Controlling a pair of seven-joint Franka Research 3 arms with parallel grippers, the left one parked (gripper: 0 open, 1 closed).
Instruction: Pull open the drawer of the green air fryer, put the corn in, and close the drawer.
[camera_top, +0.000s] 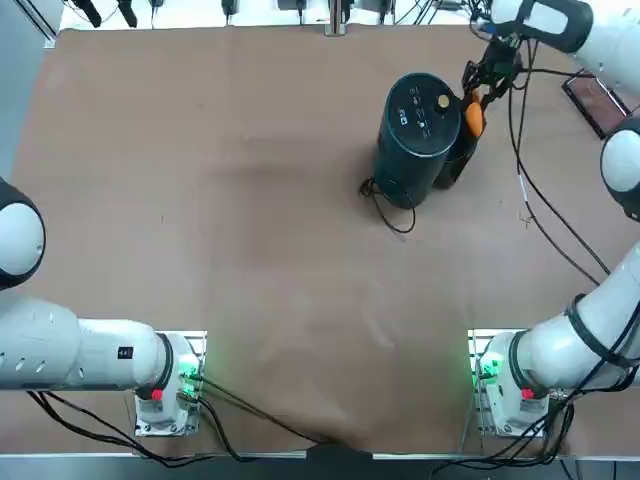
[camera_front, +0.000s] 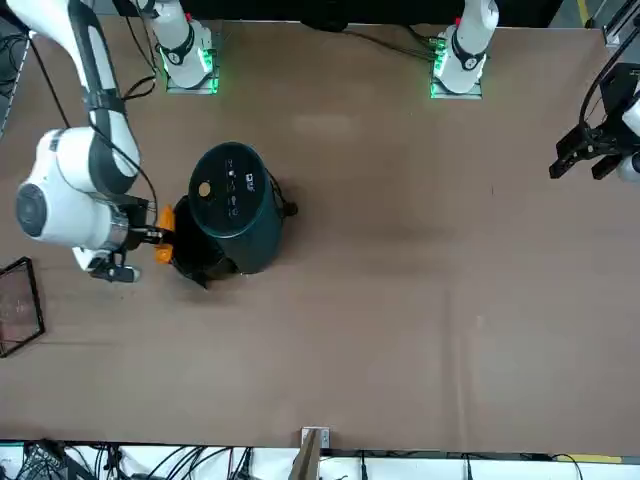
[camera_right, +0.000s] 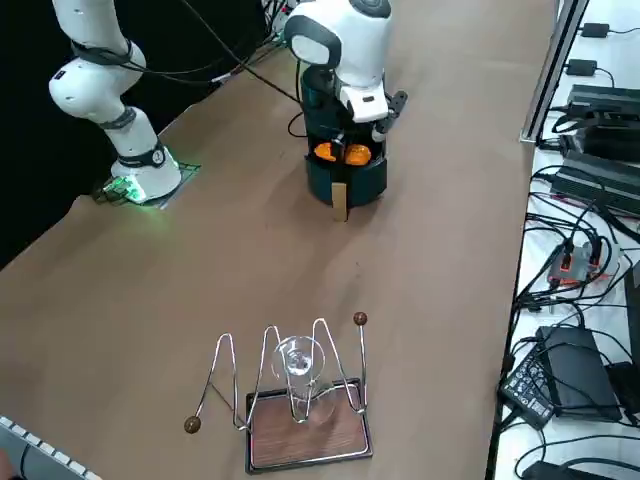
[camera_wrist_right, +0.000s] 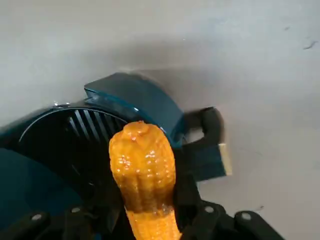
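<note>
The green air fryer (camera_top: 418, 130) stands upright at the table's far right, and it also shows in the front view (camera_front: 232, 205). Its drawer (camera_top: 458, 160) is pulled out toward the right, with its handle (camera_right: 340, 200) facing outward. My right gripper (camera_top: 482, 88) hangs just above the open drawer, shut on the corn (camera_top: 473, 118). In the right wrist view the orange-yellow corn (camera_wrist_right: 143, 165) sticks out between my fingers (camera_wrist_right: 186, 192) over the slatted drawer (camera_wrist_right: 75, 142) floor. From the right side the corn (camera_right: 340, 153) sits at the drawer (camera_right: 348, 180) rim. My arm hides part of the fryer there.
The fryer's black cord (camera_top: 392, 208) loops on the table toward the robot. A wire rack (camera_right: 300, 400) on a wooden base, holding a glass, stands near the right table edge (camera_top: 598, 100). Brown tabletop stretches to the left of the fryer.
</note>
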